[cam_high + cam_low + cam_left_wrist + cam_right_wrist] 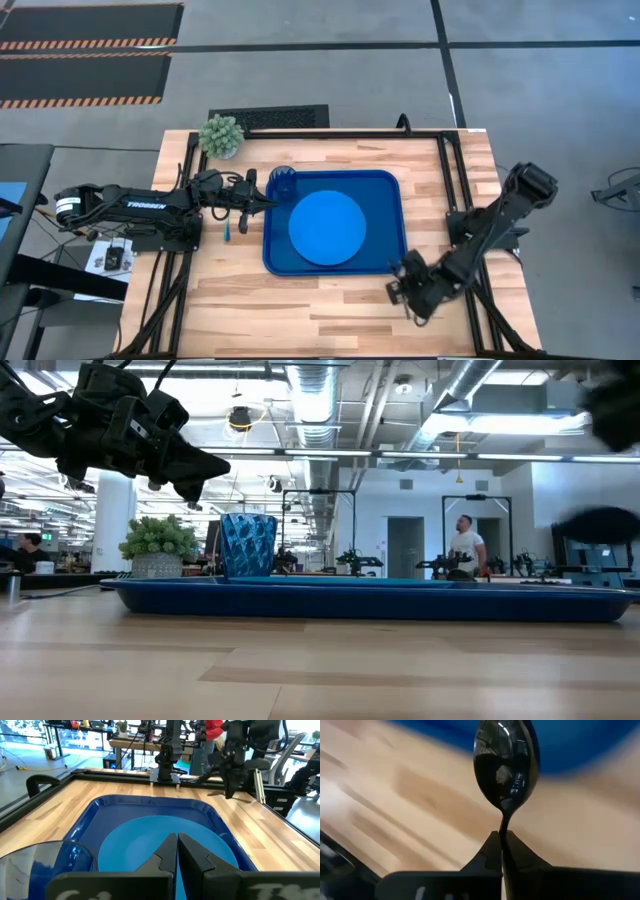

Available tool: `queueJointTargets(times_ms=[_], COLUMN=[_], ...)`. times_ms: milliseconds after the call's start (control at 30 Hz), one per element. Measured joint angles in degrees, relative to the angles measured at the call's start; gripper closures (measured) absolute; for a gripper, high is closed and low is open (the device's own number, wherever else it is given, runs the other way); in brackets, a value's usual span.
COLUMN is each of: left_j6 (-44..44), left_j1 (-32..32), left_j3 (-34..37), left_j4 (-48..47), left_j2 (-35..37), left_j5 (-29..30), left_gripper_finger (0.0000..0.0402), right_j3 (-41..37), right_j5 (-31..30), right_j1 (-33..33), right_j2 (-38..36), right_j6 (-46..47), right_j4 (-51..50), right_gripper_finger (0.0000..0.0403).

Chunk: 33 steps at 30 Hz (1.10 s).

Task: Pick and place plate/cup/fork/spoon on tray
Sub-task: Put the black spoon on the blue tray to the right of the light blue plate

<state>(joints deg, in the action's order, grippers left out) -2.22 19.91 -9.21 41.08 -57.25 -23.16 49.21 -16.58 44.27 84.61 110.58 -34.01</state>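
1. My right gripper [501, 837] is closed on the spoon [506, 765] handle, lower right of the high view, so I can carry it to the tray [385, 222].
2. Left gripper [268, 201] is closed and empty, waiting by the cup [282, 180].

White lettering on the left arm [135, 205] seems to read "TROSSEN"; nothing else is legible.

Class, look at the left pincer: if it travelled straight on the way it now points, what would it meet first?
Probably the plate lying in the tray. The shut left pincer points across it, with the cup off to one side. Its height above the plate is hard to judge.
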Motion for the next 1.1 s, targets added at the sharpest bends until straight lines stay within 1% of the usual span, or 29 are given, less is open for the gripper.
queueJointTargets(times_ms=[100,133,200,233,300,333,400,433,533,667,767,867,1100], left_j6=[0.0,0.0,0.02,0.02,0.02,0.02,0.01,0.0,0.0,-0.02,-0.42,-0.49,-0.61], left_j1=[0.02,0.02,0.0,0.02,0.01,0.0,0.02,0.01,0.02,0.02,0.02,0.01,0.02], left_j3=[0.0,0.0,0.0,0.0,0.0,0.0,0.0,0.0,0.0,-0.02,-0.03,-0.04,-0.04], left_j4=[0.0,0.0,0.0,0.0,0.0,0.0,0.0,0.04,0.21,0.56,0.57,0.53,0.48], left_j2=[0.0,0.0,0.0,0.0,0.0,0.0,0.0,0.0,0.0,0.0,0.0,0.0,0.0], left_j5=[0.0,0.0,0.0,0.0,0.0,-0.02,0.0,-0.02,-0.02,-0.01,-0.01,-0.02,-0.01], left_gripper_finger=[0.0401,0.0401,0.0401,0.0401,0.0401,0.0401,0.0401,0.0401,0.0401,0.0401,0.0401,0.0401,0.0401], right_j3=[-0.03,-0.45,-2.57,-3.89,-6.84,-8.29,-10.5,-10.88,-11.5,-11.34,-11.09,-11.35,-11.28], right_j5=[-2.22,-2.27,-1.79,-0.93,2.78,4.18,7.22,8.19,13.52,22.09,25.7,27.26,27.27], right_j1=[-5.06,-6.74,-9.52,-10.52,-11.95,-12.08,-12.18,-12.18,-12.13,-12.1,-12.02,-12.2,-12.56], right_j2=[-0.23,-0.04,0.09,0.36,1.16,1.11,1.37,2.11,4.8,10.54,13.59,15.25,15.45], right_j6=[-8.5,-11.89,-19.27,-22.92,-28.85,-31.29,-34.09,-34.33,-34.55,-34.55,-34.61,-33.7,-30.44], right_j4=[3.59,6.32,14.92,20.07,31.23,35.17,43.53,45.85,45.69,51.64,56.3,56.67,52.61], right_gripper_finger=[0.0396,0.0398,0.04,0.0399,0.0399,0.0399,0.04,0.04,0.0399,0.04,0.0398,0.0391,0.0352])
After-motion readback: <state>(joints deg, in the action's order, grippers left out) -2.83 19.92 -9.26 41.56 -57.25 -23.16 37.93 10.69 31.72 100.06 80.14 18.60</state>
